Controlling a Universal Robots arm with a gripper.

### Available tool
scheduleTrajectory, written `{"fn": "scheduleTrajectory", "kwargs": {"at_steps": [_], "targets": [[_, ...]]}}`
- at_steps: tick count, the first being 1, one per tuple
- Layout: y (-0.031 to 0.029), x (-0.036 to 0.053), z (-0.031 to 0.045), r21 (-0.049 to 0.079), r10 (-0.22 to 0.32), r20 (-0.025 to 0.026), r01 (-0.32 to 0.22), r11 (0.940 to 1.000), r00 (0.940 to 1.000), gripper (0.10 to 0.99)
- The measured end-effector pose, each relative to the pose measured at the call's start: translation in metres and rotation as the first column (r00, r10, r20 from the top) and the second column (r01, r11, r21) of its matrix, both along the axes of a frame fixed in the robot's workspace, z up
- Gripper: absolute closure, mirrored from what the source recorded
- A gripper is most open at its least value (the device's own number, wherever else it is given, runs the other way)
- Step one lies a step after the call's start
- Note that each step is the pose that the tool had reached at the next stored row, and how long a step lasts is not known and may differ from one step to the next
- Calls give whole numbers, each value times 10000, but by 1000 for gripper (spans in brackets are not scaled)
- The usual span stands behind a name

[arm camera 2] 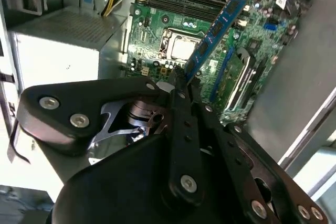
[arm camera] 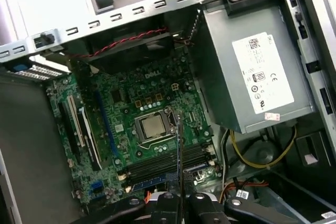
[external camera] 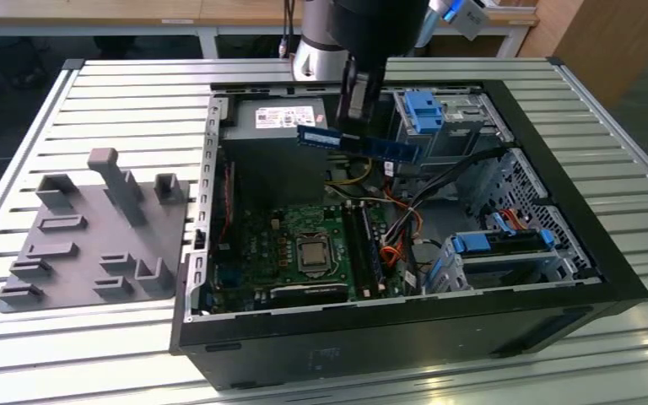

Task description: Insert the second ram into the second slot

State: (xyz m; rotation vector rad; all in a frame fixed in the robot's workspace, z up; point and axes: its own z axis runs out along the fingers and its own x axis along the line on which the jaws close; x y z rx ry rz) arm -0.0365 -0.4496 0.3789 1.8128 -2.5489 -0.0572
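Slatted metal table [external camera: 132,84] with an open computer case [external camera: 594,253] lying on its side. A grey moulded fixture [external camera: 88,236] sits just beside it on the exterior view's left.

The gripper [external camera: 353,118] hangs over the far part of the case, fingers clenched on the second ram [external camera: 360,142]. The stick is in the air, well above the motherboard [external camera: 251,245], touching nothing but the fingers. It sits roughly over the edge of the power supply [external camera: 284,118] and slopes a bit toward the exterior view's right.

In the second wrist view the stick [arm camera 2: 218,30] juts out from the closed fingers [arm camera 2: 178,95], held near its middle, long edge facing the board. In the first wrist view it shows edge-on [arm camera: 179,150], lined up close to the processor socket [arm camera: 152,127], with the memory slots [arm camera: 163,166] between the socket and the gripper [arm camera: 178,203]. A neighbouring slot looks already filled.

Risks, as a judgement:
- The grip is near the middle, but the stick could still pivot when pushed and seat on one side only.
- Slots are tightly spaced, so a small sideways offset could land it in the wrong slot or on the ridge between.
- Orange and red cables [external camera: 397,249] lie just beside the slots on the exterior view's right and could snag a free end.
- With the notch off, or the latches not open, downward force would flex the board.
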Motion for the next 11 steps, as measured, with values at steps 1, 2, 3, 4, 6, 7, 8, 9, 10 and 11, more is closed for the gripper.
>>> {"fn": "scheduleTrajectory", "kwargs": {"at_steps": [1, 2, 3, 4, 6, 7, 8, 9, 10, 11], "targets": [[0, 0, -1, 1, -180, 0, 180, 9998, 9998, 949], [0, 0, -3, 3, -360, 1, 360, 9994, 9994, 949], [0, 0, -3, 3, -541, 1, 541, 9985, 9985, 949], [0, 0, -4, 4, -719, 1, 719, 9974, 9974, 949], [0, 0, -5, 4, -1094, 1, 1094, 9940, 9940, 949], [0, 0, -6, 4, -1269, 1, 1269, 9919, 9919, 949], [0, 0, -7, 1, -1425, 1, 1425, 9898, 9898, 949], [0, 0, -8, -1, -1585, 1, 1585, 9874, 9874, 949], [0, 0, -9, -2, -1752, 2, 1752, 9845, 9845, 949], [0, 0, -11, -2, -1933, 2, 1933, 9811, 9811, 949]]}}
